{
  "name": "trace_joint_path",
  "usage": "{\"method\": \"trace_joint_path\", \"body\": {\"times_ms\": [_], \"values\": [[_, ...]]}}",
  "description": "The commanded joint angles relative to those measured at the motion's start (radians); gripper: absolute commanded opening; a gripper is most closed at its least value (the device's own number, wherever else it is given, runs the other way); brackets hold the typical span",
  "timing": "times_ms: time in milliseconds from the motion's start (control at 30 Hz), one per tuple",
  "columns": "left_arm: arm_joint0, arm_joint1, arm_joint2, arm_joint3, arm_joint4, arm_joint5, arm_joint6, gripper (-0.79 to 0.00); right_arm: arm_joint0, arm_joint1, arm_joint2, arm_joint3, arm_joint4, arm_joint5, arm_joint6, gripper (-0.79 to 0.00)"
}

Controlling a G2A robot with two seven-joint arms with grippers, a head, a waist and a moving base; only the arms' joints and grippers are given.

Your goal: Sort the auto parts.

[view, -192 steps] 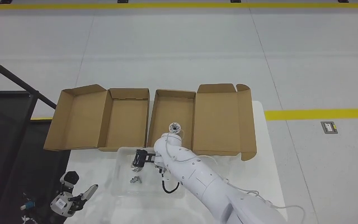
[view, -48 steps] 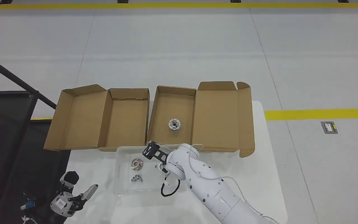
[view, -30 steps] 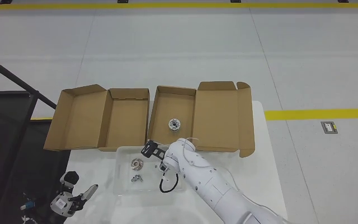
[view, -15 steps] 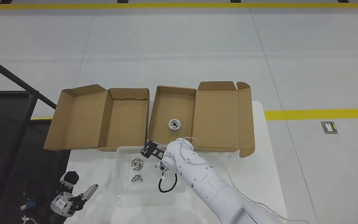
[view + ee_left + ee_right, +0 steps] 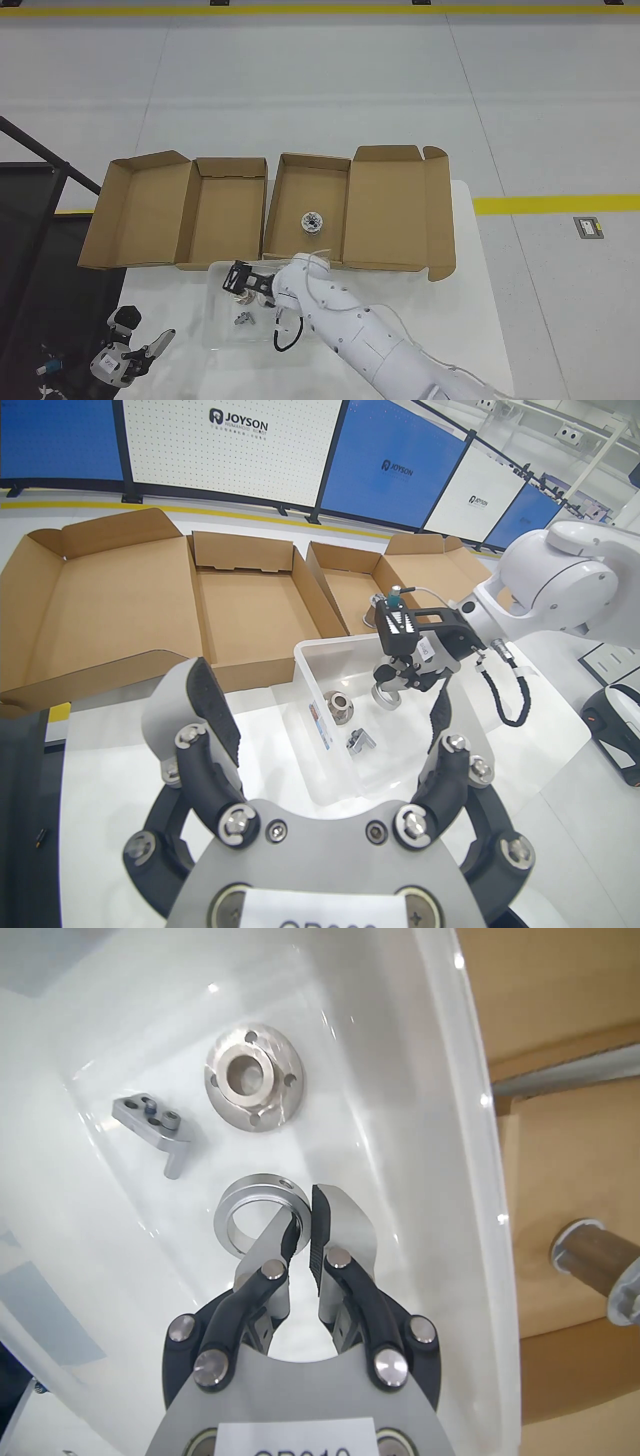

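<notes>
A clear plastic bin [image 5: 215,335] at the table's front holds the loose parts. My right gripper [image 5: 305,1218] is up above the bin, shut on the wall of a silver ring [image 5: 260,1182], with one finger inside the ring and one outside. A round flange [image 5: 220,1088] and a small grey bracket [image 5: 150,1123] lie on the bin floor just beyond it. In the left wrist view the ring [image 5: 386,698] hangs under the right gripper [image 5: 395,687], beside the flange [image 5: 339,706]. My left gripper [image 5: 320,685] stands open and empty, short of the bin; the top view shows this left gripper [image 5: 150,345] at the front left.
Two open cardboard boxes stand behind the bin. The left box [image 5: 228,215] holds nothing I can see. The right box [image 5: 308,195] holds one round silver part [image 5: 313,221]. A black frame stands off the table's left side.
My right gripper has swung a little left over the bin. The left arm has kept still.
</notes>
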Motion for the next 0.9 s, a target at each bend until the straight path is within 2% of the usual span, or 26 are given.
{"method": "trace_joint_path", "body": {"times_ms": [0, 200, 367, 800, 867], "values": [[0.0, 0.0, 0.0, 0.0, 0.0, 0.0, 0.0, 0.0, -0.028, 0.018, 0.015, -0.095, -0.032, 0.008, 0.037, -0.785], [0.0, 0.0, 0.0, 0.0, 0.0, 0.0, 0.0, 0.0, -0.141, 0.078, 0.093, -0.421, -0.126, 0.026, 0.205, -0.785], [0.0, 0.0, 0.0, 0.0, 0.0, 0.0, 0.0, 0.0, -0.221, 0.108, 0.129, -0.593, -0.183, -0.015, 0.298, -0.785], [0.0, 0.0, 0.0, 0.0, 0.0, 0.0, 0.0, 0.0, -0.221, 0.108, 0.129, -0.593, -0.183, -0.015, 0.298, -0.785], [0.0, 0.0, 0.0, 0.0, 0.0, 0.0, 0.0, 0.0, -0.219, 0.107, 0.14, -0.587, -0.175, -0.008, 0.261, -0.785]]}}
